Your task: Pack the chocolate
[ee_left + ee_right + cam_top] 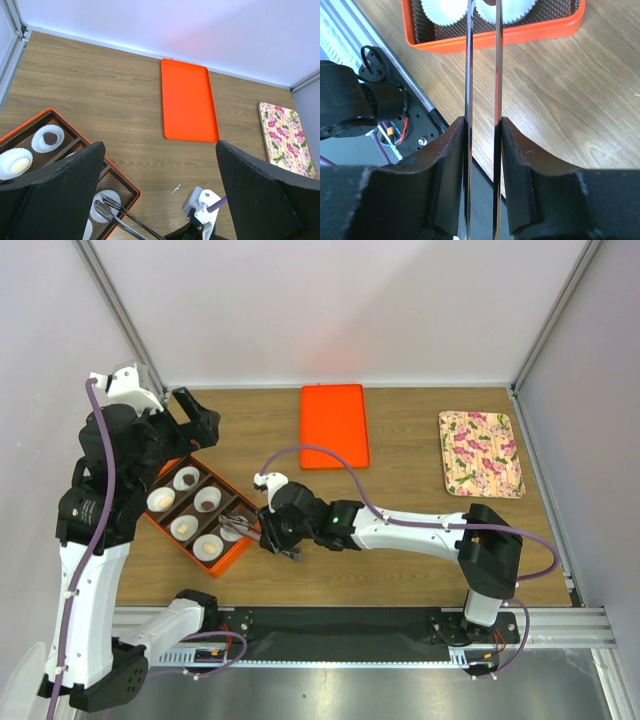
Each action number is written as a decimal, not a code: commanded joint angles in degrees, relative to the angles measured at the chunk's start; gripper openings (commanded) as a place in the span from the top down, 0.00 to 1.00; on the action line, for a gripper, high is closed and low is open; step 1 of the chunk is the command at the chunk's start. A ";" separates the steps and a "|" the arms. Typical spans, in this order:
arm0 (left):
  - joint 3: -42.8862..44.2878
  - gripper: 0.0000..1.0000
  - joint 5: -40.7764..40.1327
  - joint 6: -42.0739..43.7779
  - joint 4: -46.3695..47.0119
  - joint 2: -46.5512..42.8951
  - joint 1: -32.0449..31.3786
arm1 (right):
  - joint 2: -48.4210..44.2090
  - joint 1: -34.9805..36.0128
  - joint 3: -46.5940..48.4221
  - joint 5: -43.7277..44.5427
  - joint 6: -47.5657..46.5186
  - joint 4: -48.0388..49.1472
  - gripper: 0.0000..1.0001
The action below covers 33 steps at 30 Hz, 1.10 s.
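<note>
The orange compartment box (pixel 243 549) sits at the left and holds white paper cups. Dark chocolates (pixel 207 501) and pale tan ones (pixel 183 528) lie in the cups. My right gripper (pixel 274 534) is shut on metal tongs (pixel 240 526), whose tips reach over the box's near right compartment. In the right wrist view the tong arms (pixel 498 65) run between my fingers (pixel 450 150) toward the cups (pixel 447 7). My left gripper (pixel 195 423) is open and empty, raised behind the box. Its view shows a dark chocolate (pixel 49 138), a pale one (pixel 19 164) and the tongs (pixel 117 214).
An orange lid (pixel 335 426) lies flat at the back centre, also in the left wrist view (pixel 187 100). A floral plate (pixel 480 452) lies at the back right. White walls and metal posts enclose the table. A small white scrap (pixel 175 189) lies on the wood.
</note>
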 commanded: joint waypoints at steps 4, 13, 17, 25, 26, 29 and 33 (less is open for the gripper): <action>-0.76 0.00 0.82 0.49 1.09 -1.14 0.42 | 1.84 1.23 2.81 2.05 -0.37 0.74 0.62; -1.37 0.00 0.91 0.40 1.62 -1.23 0.51 | 3.60 2.72 4.12 6.71 -1.87 -1.11 0.60; -1.55 0.00 0.82 0.67 1.53 -1.14 0.42 | 3.51 2.81 4.13 6.80 -2.13 -0.67 0.55; -1.73 0.00 1.70 0.93 1.70 -1.23 0.51 | 0.27 2.90 4.22 7.94 -3.01 -0.75 0.55; -1.73 0.00 1.70 0.93 1.79 -1.23 0.42 | -0.44 2.90 4.48 8.38 -3.27 -1.10 0.56; -1.90 0.00 2.14 1.11 1.97 -1.32 0.51 | -4.30 2.73 4.83 8.91 -3.98 -2.85 0.57; -2.52 0.00 3.81 1.81 2.23 -1.32 0.42 | -8.96 2.20 4.83 12.24 -4.41 -7.77 0.57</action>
